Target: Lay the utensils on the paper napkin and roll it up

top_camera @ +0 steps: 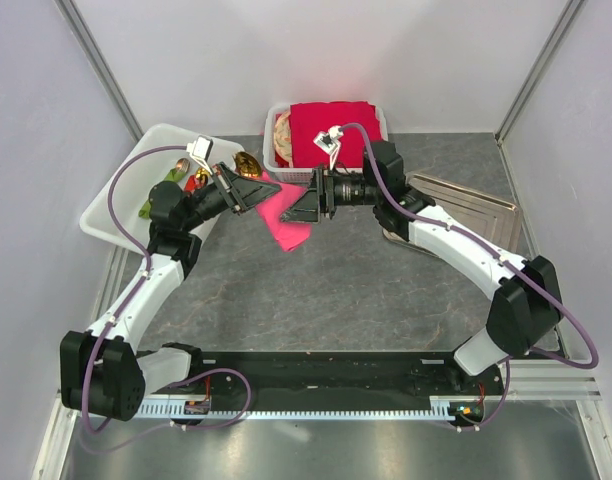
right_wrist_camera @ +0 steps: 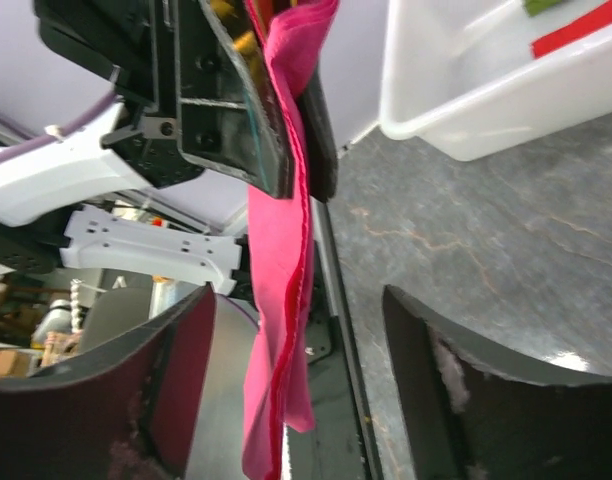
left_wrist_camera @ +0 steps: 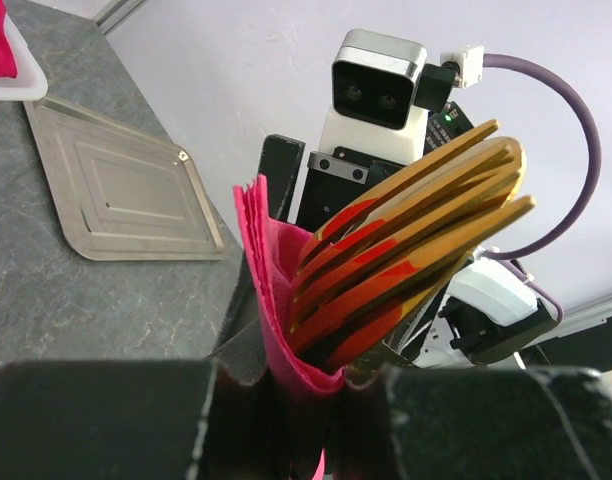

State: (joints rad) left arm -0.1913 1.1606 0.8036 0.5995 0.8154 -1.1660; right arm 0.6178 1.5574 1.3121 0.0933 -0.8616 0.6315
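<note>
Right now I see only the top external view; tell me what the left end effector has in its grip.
Observer: In the left wrist view, the left end effector is shut on the thin magenta-pink paper napkin, which wraps slim shiny gold metal utensils.
Operator: Describe how far the wrap reaches.
Observer: It covers only their lower part; the gold fork tines and spoon bowl stick out bare.
Operator: Report the right end effector.
Observer: In the right wrist view, the right end effector is open; the napkin's loose end hangs between its fingers, unclamped.
</note>
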